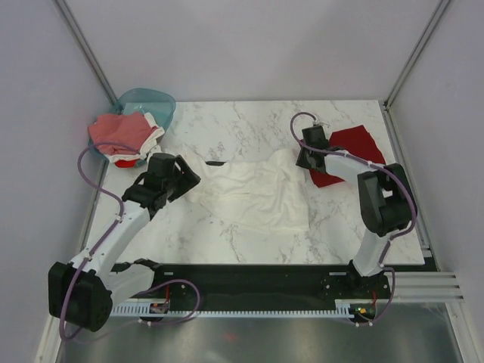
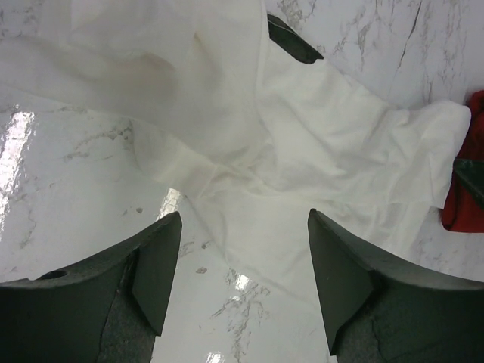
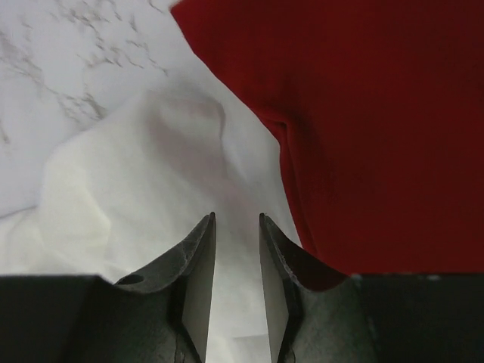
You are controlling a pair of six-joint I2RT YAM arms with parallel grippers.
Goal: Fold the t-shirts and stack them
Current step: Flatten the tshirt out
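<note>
At the far-left corner of the counter (image 1: 227,121), the teal basket (image 1: 155,102) holds a heap of pinkish-red and white t-shirts (image 1: 121,134) — bunched, spilling over its near rim, none of them folded. Just right of it the left tool (image 2: 243,219) hovers over the near-left edge of the white t-shirt (image 1: 257,195). Its jaws are spread wide, with nothing between them but bare marble and the cloth's hem below. The white t-shirt lies in the middle of the counter, crumpled and creased rather than laid flat, with one corner reaching towards the right. At that end the right tool (image 3: 236,219) sits low where the white cloth meets the dark red t-shirt (image 1: 355,144). Its jaws stand close, with only a narrow slit between them, and I cannot tell whether they pinch the white fabric or merely hang above it. The dark red t-shirt rests near the far-right edge, apparently doubled over into a rough flat shape.

By my reading the task is early. At most one garment — the dark red one — looks folded and could serve as the base of a stack. The white one needs spreading and folding, and the basket's tees are not yet dealt with, so most of the work remains.
</note>
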